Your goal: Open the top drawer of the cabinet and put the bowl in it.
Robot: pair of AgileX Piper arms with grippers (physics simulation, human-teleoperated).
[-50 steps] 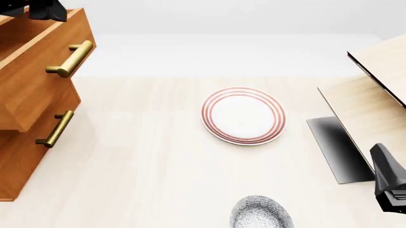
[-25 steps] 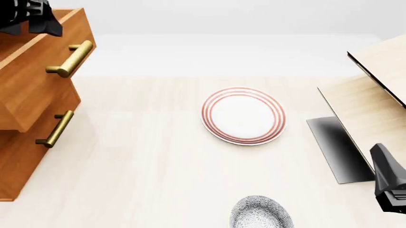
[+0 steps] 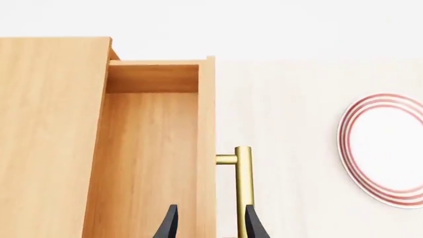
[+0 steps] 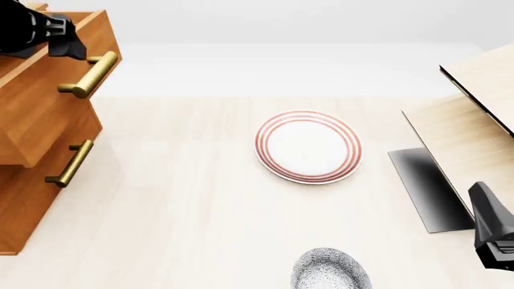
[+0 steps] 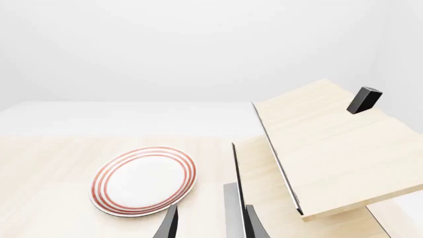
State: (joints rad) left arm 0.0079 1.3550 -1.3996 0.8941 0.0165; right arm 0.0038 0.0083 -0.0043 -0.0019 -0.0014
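Since the top drawer is already pulled well out of the cabinet, I'd guess the opening half of the job is basically done and the bowl half hasn't started. The left claw hangs just over the drawer's front edge with its two tips spread apart and nothing between them, the brass handle sitting right by one tip, so it looks like it's coming down to take hold of that edge. The drawer's inside looks bare as far as I can see, which makes sense because the bowl is sitting on the table at the near edge, closer to the right arm and well apart from the cabinet. A red-ringed plate sits mid-table between them. The right claw is also spread open and gripping nothing, pointing toward the plate and the pale wooden stand rather than the bowl. Stuff that's hard to read: the bowl is cut off by the bottom of the front view, neither wrist view shows it at all, and the left arm is only a dark lump in the top corner.
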